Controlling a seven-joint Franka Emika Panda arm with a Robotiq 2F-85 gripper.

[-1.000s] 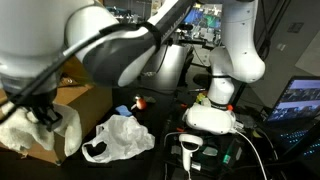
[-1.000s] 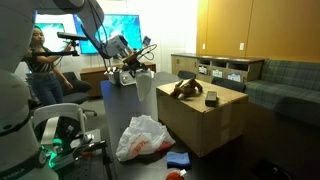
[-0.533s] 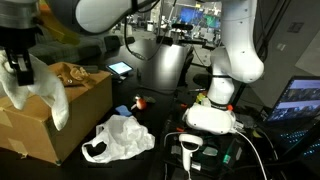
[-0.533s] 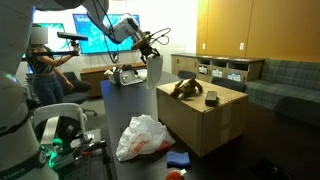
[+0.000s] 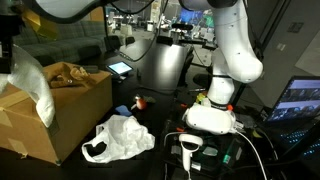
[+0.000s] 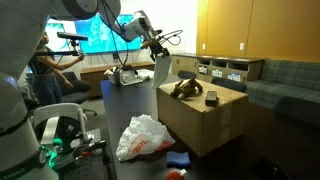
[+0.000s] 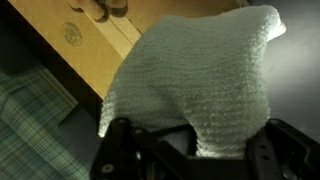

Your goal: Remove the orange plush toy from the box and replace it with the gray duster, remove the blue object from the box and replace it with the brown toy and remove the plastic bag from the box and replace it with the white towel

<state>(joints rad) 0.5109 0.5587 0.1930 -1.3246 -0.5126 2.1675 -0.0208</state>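
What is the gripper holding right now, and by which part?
The white towel, pinched at its top end by the gripper; the rest hangs down.

Glossy white rounded arm [image 5: 238, 50], matte black jaws

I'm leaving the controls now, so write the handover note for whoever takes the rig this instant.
Pincer: shut on the white towel, which hangs at the edge of the box, not yet on top.
Brown toy: on the box.
Plastic bag: out, lying beside the box.
Blue object: out, near the bag.
Done: bag and blue object removed, brown toy placed.
Left: carry the towel over the box, lower it, release.
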